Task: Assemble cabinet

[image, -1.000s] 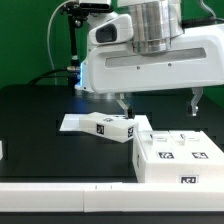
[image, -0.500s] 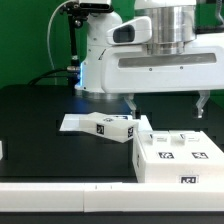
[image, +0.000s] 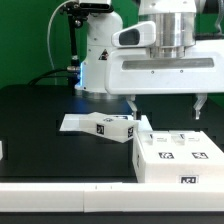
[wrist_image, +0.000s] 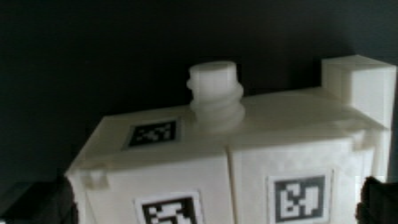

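Gripper (image: 165,105) hangs open above the cabinet (image: 178,156), likely light, rigid, slick plastic, best pinched across opposite side walls.

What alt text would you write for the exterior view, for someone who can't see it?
The robot's gripper hangs open, holding nothing, above a large white tagged box that sits on a black table at the exterior view's right. Smaller white tagged pieces lie on the table, toward the exterior view's left of the box.
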`<state>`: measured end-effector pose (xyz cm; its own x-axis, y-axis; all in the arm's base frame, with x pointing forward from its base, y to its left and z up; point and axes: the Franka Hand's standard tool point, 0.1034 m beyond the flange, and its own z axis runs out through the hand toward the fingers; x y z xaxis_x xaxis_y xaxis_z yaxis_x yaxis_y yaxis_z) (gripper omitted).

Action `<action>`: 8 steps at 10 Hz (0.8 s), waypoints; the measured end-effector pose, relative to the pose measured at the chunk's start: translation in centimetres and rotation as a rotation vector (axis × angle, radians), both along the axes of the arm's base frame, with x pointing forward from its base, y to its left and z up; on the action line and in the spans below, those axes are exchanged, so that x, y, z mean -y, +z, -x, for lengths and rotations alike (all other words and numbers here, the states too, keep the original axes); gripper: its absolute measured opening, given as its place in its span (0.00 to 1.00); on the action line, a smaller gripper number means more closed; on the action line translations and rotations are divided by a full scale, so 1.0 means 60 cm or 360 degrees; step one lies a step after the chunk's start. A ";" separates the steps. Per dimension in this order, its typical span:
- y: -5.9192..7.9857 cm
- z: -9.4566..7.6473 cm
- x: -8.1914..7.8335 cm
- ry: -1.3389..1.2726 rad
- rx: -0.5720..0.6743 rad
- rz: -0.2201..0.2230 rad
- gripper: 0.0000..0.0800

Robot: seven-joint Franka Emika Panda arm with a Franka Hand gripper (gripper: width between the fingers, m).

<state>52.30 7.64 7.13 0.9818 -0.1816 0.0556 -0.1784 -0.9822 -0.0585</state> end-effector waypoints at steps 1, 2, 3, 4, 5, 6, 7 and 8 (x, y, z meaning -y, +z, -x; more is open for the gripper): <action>-0.007 0.010 -0.009 -0.0038 -0.0009 0.0003 1.00; -0.004 0.003 -0.006 -0.0033 0.0021 0.0008 1.00; -0.007 0.004 -0.006 -0.0032 0.0063 0.0022 1.00; -0.016 0.016 -0.014 -0.0013 0.0053 0.0028 1.00; -0.019 0.020 -0.018 -0.0001 0.0055 0.0031 1.00; -0.014 0.011 -0.017 0.0015 0.0224 0.0073 1.00; -0.016 0.019 -0.010 0.0035 0.0333 0.0110 1.00; -0.015 0.021 -0.006 0.0049 0.0469 0.0151 1.00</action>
